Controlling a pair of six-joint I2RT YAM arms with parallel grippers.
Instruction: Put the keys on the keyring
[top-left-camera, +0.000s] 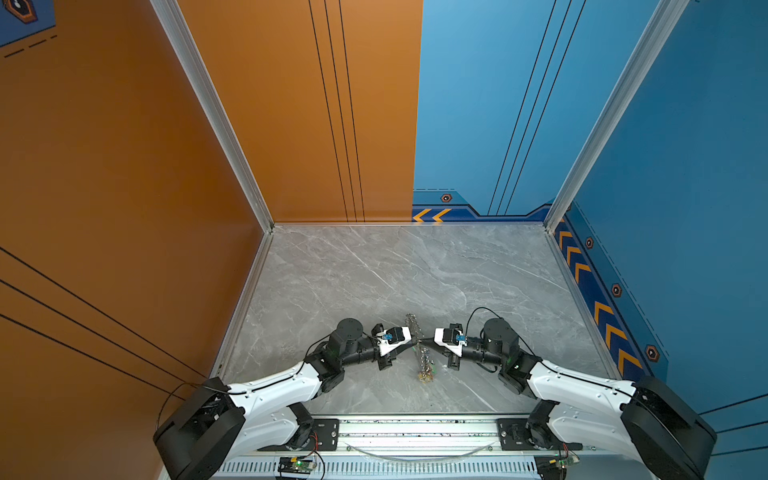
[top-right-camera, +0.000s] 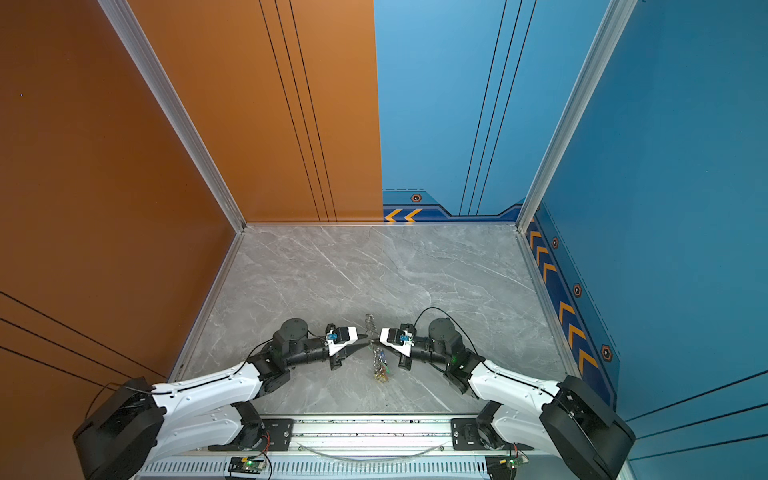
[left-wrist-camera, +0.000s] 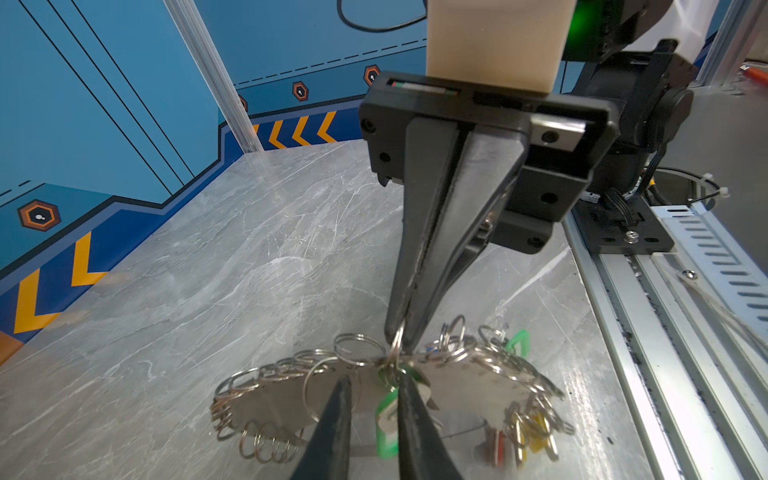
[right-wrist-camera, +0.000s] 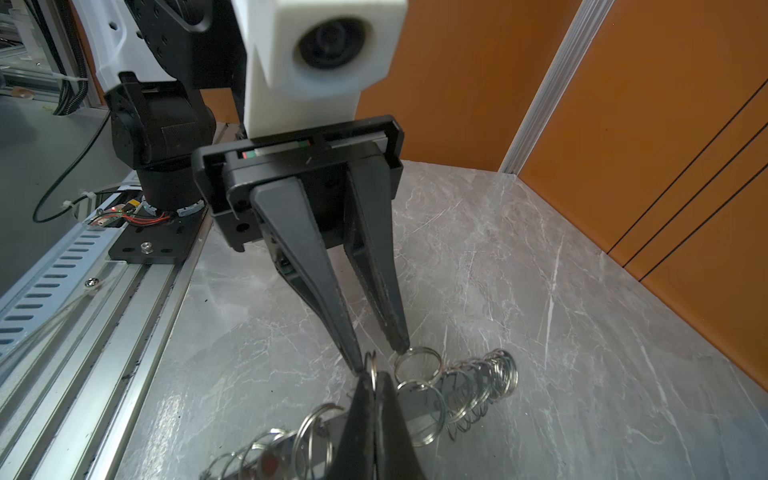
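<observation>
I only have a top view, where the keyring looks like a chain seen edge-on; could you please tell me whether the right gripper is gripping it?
Observer: Yes; the left wrist view shows the right gripper shut on a silver ring at the edge of the keyring.
Operator: Thank you. Is the left gripper holding anything?
Observer: No; the right wrist view shows the left gripper with its jaws apart and nothing clamped between them.
Operator: Where is the nearest key?
Observer: A green-tagged key sits close to that ring, between the left fingers; whether it is threaded on, I cannot tell.
</observation>
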